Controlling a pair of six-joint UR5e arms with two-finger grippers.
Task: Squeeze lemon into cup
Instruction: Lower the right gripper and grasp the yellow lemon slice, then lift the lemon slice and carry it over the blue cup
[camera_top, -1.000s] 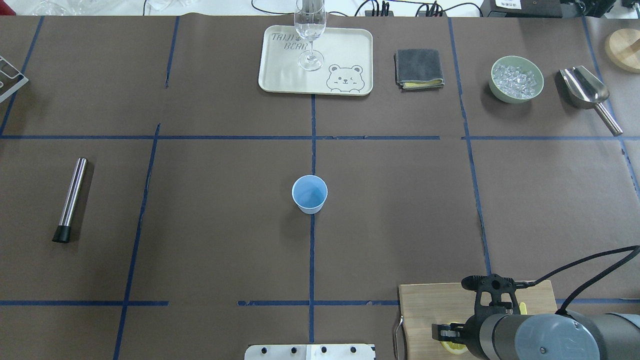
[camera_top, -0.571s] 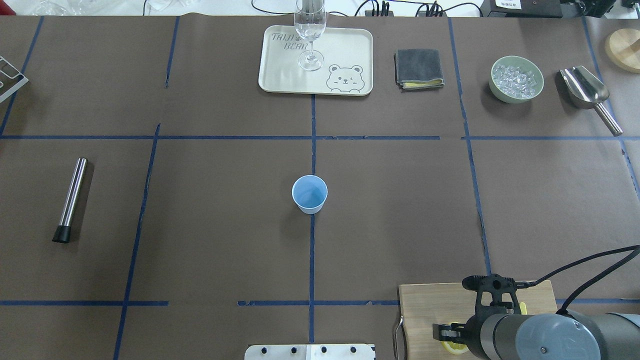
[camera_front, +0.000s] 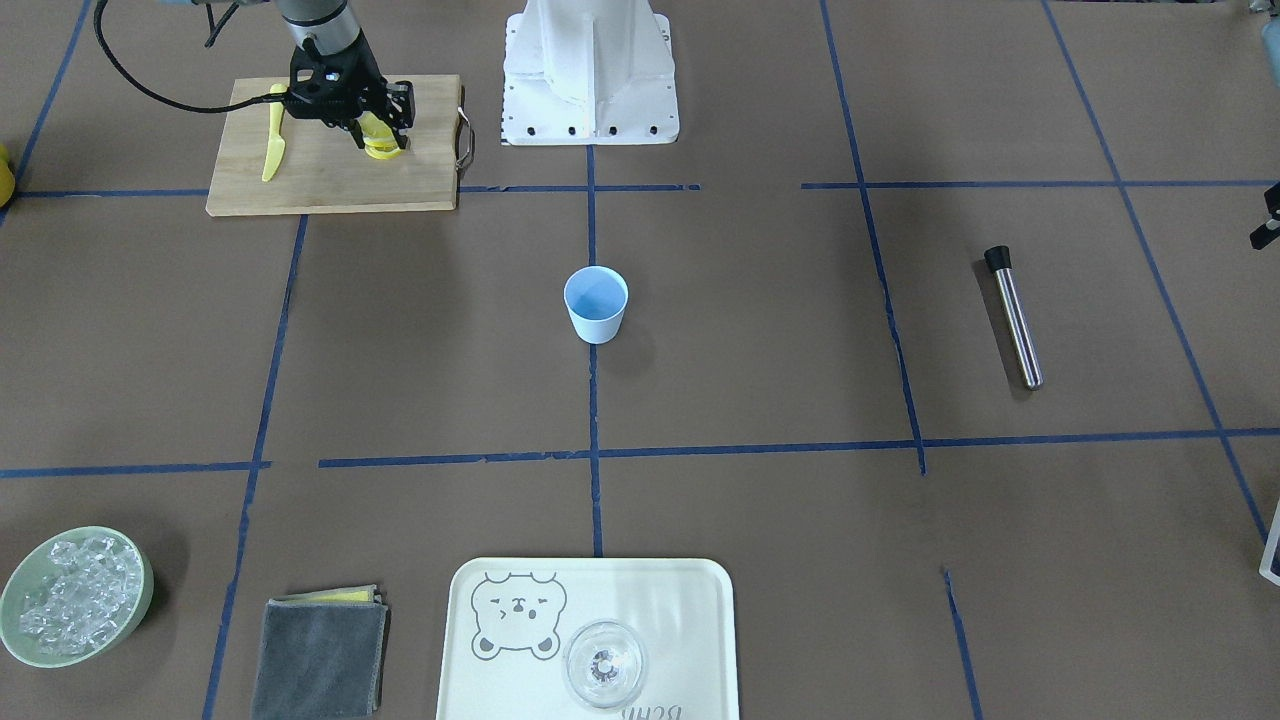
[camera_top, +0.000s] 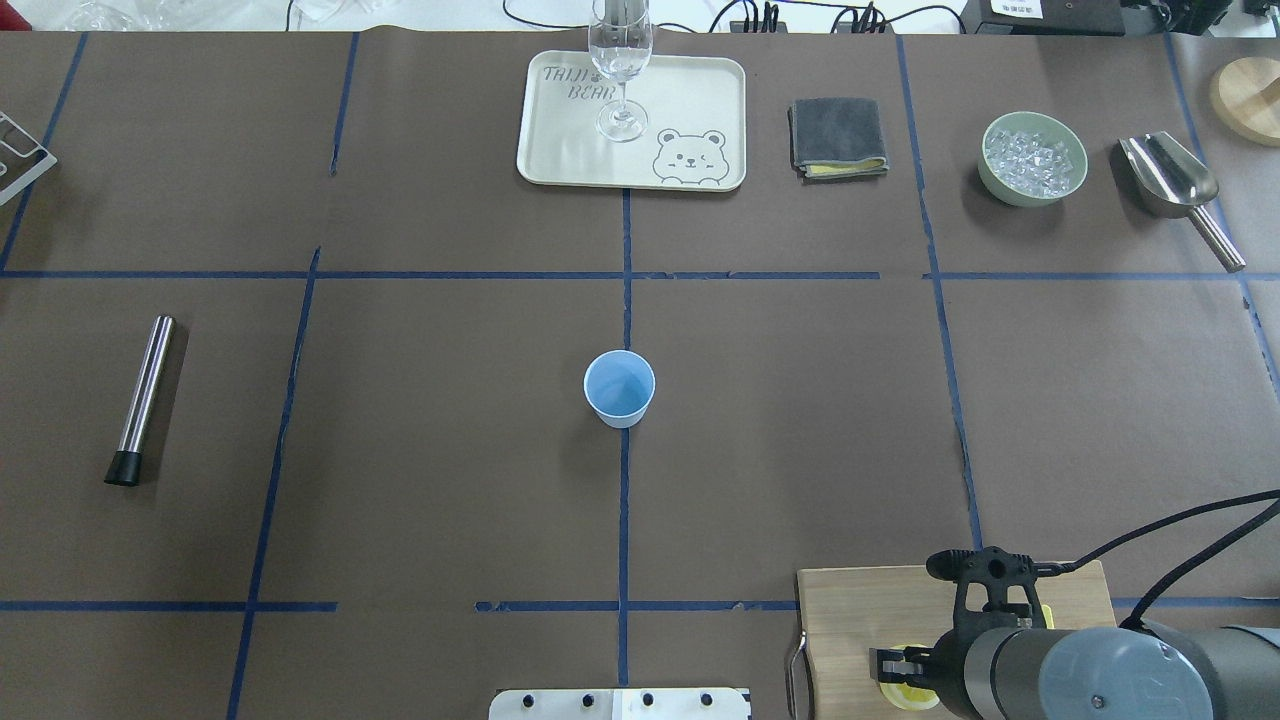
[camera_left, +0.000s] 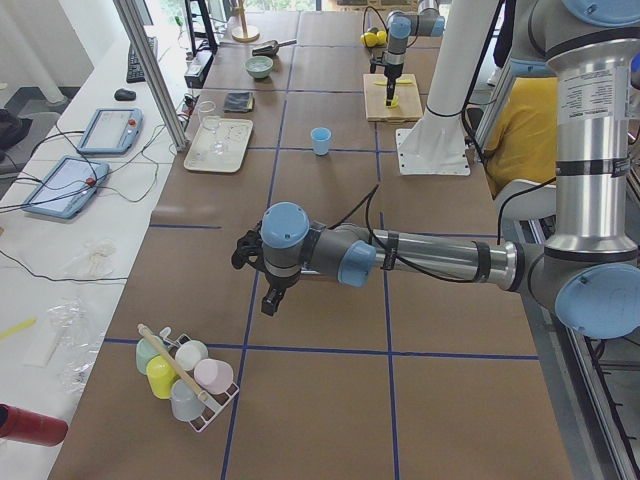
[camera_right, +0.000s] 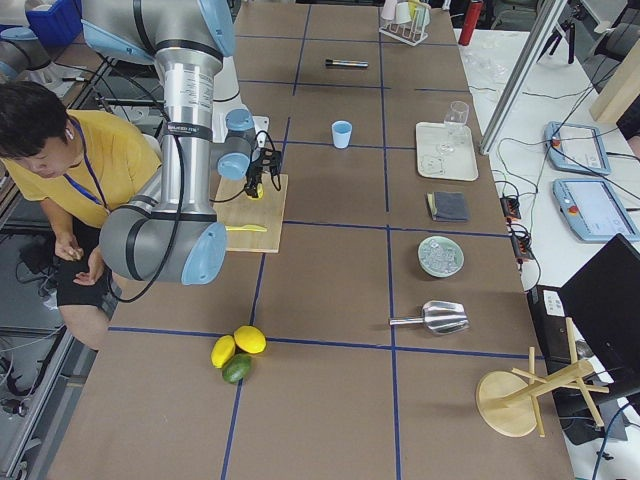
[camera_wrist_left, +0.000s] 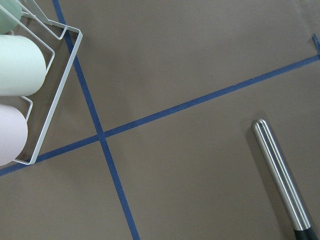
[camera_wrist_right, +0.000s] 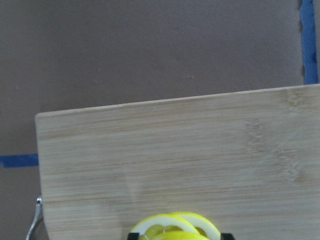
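Observation:
The light-blue cup (camera_top: 619, 388) stands upright and alone at the table's centre, also seen from the front (camera_front: 596, 304). Far from it, lemon slices (camera_wrist_right: 175, 227) lie stacked on the wooden cutting board (camera_top: 860, 620) at the robot's right. My right gripper (camera_front: 375, 132) points down over them, its black fingertips (camera_wrist_right: 227, 236) pressed against both sides of the lemon (camera_front: 384, 142). My left gripper (camera_left: 272, 303) hovers near the cup rack (camera_wrist_left: 50, 90); it is wide open.
A yellow knife (camera_front: 273, 150) lies on the board. A steel muddler (camera_top: 140, 400) lies at the left. Along the far edge are a tray (camera_top: 690, 100) with a glass (camera_top: 620, 70), a folded cloth (camera_top: 838, 137), an ice bowl (camera_top: 1033, 158) and a scoop (camera_top: 1175, 190). A person (camera_right: 60, 170) sits beside the table.
The right arm's wrist has risen slightly while the gripper closes at the lemon slices on the board. Nothing else has moved.

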